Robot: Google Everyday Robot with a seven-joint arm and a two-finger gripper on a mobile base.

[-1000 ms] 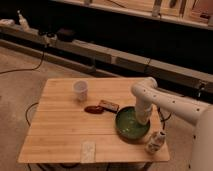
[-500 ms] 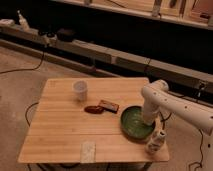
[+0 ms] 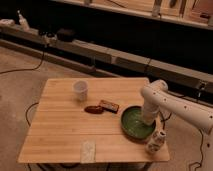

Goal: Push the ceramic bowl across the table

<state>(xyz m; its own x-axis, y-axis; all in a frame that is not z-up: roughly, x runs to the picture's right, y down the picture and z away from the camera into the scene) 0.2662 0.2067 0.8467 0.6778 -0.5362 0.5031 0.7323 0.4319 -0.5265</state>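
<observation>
Dim room, dark shelving behind, cables on the floor. Plank desk (image 3: pixel 60 132) stood in the middle, lit warm.

Bowl (image 3: pixel 136 122) sat on the desk's right half, close to the front right corner, upright, flat on the wood. White cup (image 3: pixel 80 90) stood well apart at back left. Two small items lay between them: a dark red lump (image 3: pixel 93 109) and a flat packet (image 3: pixel 108 106) touching it, both just beside the bowl's left rim. Pale card (image 3: pixel 88 150) lay at the front edge. Small white bottle (image 3: pixel 155 142) stood at the front right corner, just beside the bowl.

My arm (image 3: pixel 170 102) came in from the right and bent down over the bowl's right side. Claw (image 3: pixel 148 119) was low at the bowl's right inner wall, seemingly in contact. Its opening was hidden by the wrist; could not tell wide or narrow.

Judgement on the push: bowl is glossy and shallow, so it should slide easily but may spin if pressed off-centre. Best to keep the claw low against the wall, press in line with the bowl's middle, move slow and level. Leftward travel would meet the packet and lump almost at once; angling toward open wood seemed wiser. Bottle close by risked a knock from my wrist.
</observation>
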